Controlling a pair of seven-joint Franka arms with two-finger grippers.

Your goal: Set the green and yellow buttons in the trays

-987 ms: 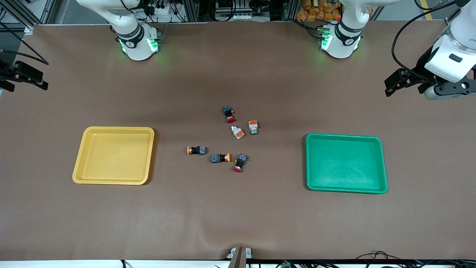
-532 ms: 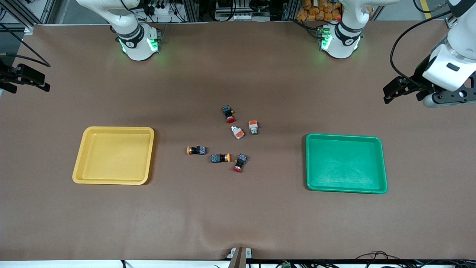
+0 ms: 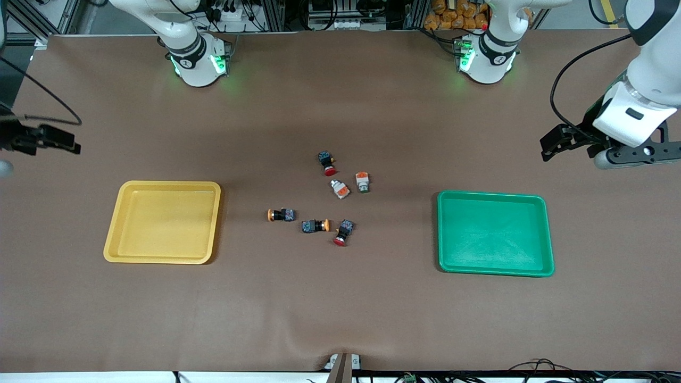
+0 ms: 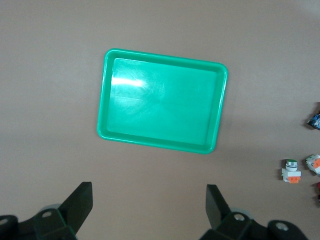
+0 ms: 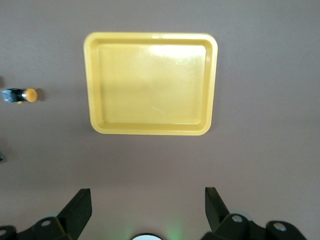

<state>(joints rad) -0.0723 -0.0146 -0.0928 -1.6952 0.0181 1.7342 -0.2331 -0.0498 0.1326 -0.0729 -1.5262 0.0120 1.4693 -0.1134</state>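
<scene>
The green and yellow buttons (image 3: pixel 319 199) lie clustered mid-tabletop (image 3: pixel 340 308) among red-capped switches (image 3: pixel 342 232), between the yellow tray (image 3: pixel 118 223) toward the right arm's end and the green tray (image 3: pixel 548 250) toward the left arm's end. Both trays hold nothing. The left gripper (image 4: pixel 149 210) hangs over the tabletop's left-arm edge, the right gripper (image 5: pixel 148 212) over the right-arm edge, both with jaws spread wide and nothing held

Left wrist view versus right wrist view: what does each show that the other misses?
Left wrist only: the empty green tray, a white-and-orange green button on the table beside it, and the left tool, open. Right wrist only: the empty yellow tray, one yellow-capped button, and the right tool, open. Shared: the brown table, no button in a tray.
</scene>
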